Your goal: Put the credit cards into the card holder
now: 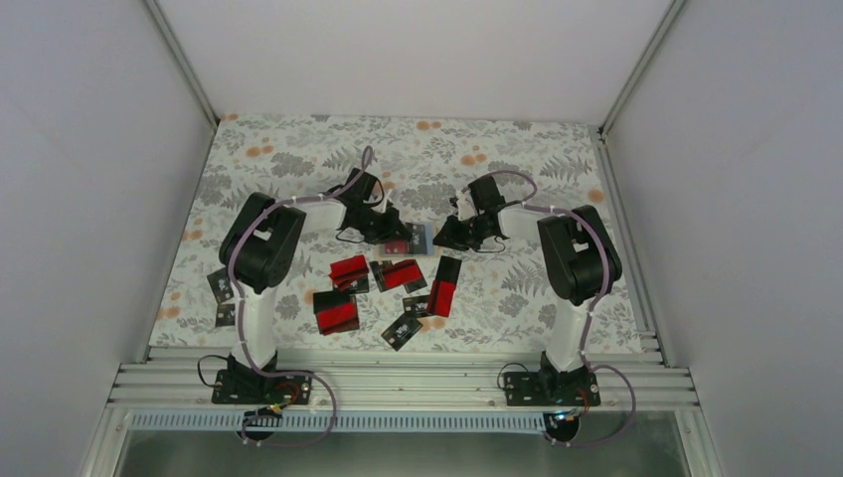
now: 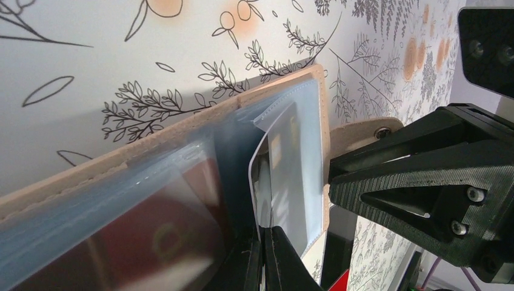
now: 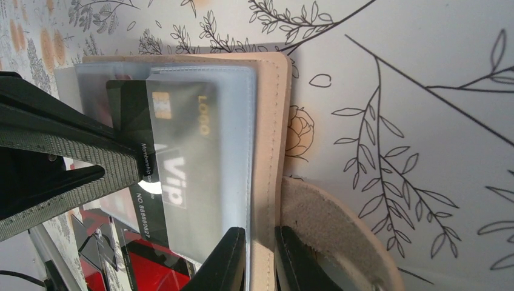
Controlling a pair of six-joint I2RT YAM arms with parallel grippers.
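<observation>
Room: plain white walls closed in the workspace on three sides.
Surface: table carried a pale cloth printed with grey leaves and orange flowers; a metal rail ran along its near edge.
Arms: left arm and right arm both bent inward and met over the middle of the cloth.
Loose cards: red-and-black loose cards lay scattered between the two bases, some overlapping; two more lay apart, beside the left arm.
Card holder: card holder lay open on the cloth between the two grippers, with a tan cover and blue-grey clear pockets inside.
Right gripper: right gripper was closed narrowly on the edge of the holder's cover, just beside the snap tab.
Left gripper: left gripper was pinched fully together on the outer end of one black card.
Black card: it sat partly inside the front pocket, with its gold chip and pale lettering showing through the plastic.
Hidden, top view: both grippers covered only part of the holder, so its pockets and cards still showed.
Hidden, left wrist view: the card was seen almost edge-on, and a reddish card in another pocket was only a blur.
Hidden, right wrist view: the left finger covered part of the card's print. How deep the card reached into the pocket I could not tell.
</observation>
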